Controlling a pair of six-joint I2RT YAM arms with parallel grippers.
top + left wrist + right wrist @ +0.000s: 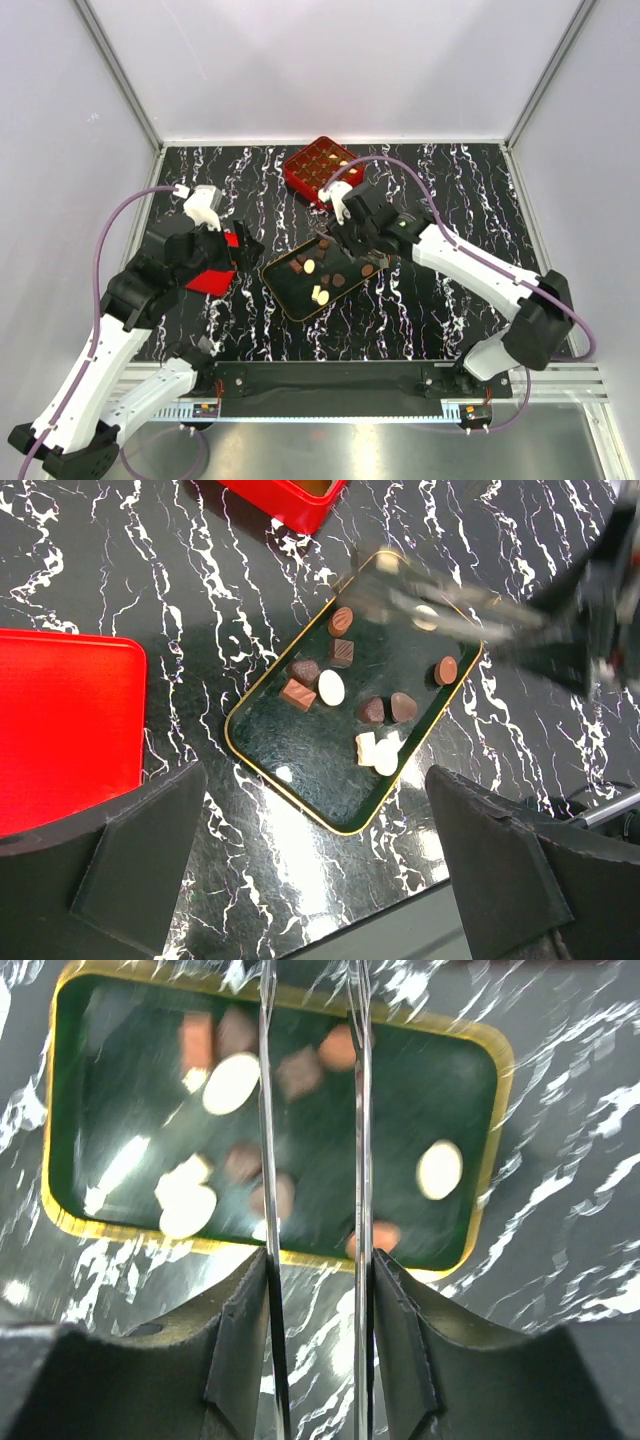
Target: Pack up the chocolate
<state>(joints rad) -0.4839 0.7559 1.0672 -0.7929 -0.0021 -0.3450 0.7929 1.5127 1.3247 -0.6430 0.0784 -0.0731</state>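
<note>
**Holding tongs (361,1160) over the tray (285,287), chocolate (331,687) inside it**

Lettering: none I can make out on any item.

The right gripper (318,1265) has its black pads pressed on the outsides of two thin metal blades, i.e. clamped on the tongs. The blades stand apart w/ a gap btwn them. Their tips run past the top of the wrist view, so can't tell if they carry a pc. The left gripper (315,775) is spread wide, nothing btwn its fingers, hanging near the red lid (60,720).

Around: black, white-veined table (400,320). The black gold-rimmed tray sits mid-table at a slant. The red box (322,167), w/ a grid of cells, lies beyond it near the far edge, apart from the tray. The flat red lid is L of the tray, partly under the left arm in the top view.

In the way: the blurred tongs cross the tray's far end in the left wrist view & half-cover one white pc. The right arm overhangs the tray's R corner.

Count: 1 tray, 1 box, 1 lid, 1 pr tongs. Chocolate: 7 brown pcs, approx. 4 cream-white (two touch, hard to split), all loose on the tray floor. Box cells: contents too small to tell.
</note>
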